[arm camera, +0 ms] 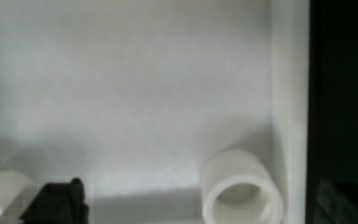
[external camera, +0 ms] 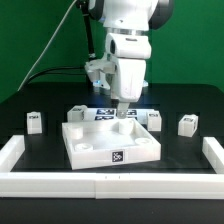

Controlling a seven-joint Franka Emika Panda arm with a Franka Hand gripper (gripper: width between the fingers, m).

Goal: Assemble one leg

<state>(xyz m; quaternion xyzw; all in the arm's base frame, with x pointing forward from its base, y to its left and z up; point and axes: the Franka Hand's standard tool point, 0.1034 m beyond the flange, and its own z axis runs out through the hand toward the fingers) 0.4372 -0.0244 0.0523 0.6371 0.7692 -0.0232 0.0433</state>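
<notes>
We judge the leg (external camera: 188,124), three o'clock from the claw (external camera: 122,108), light, stiff, slick: pinch its flat sides. The claw is spread wide.

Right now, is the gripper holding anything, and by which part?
It is holding nothing. The gripper is above the tabletop, its fingertips unclear; the wrist view shows a white rounded part but no grip.

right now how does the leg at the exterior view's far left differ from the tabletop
Size: the tabletop is far larger than the leg.
Shape: the tabletop is a square tray with raised walls, while the leg is a small block.
Place: the tabletop lies in the middle, under the gripper, while the leg stands apart from it near the exterior view's left.
Both are white, and each carries a black-and-white tag.
</notes>
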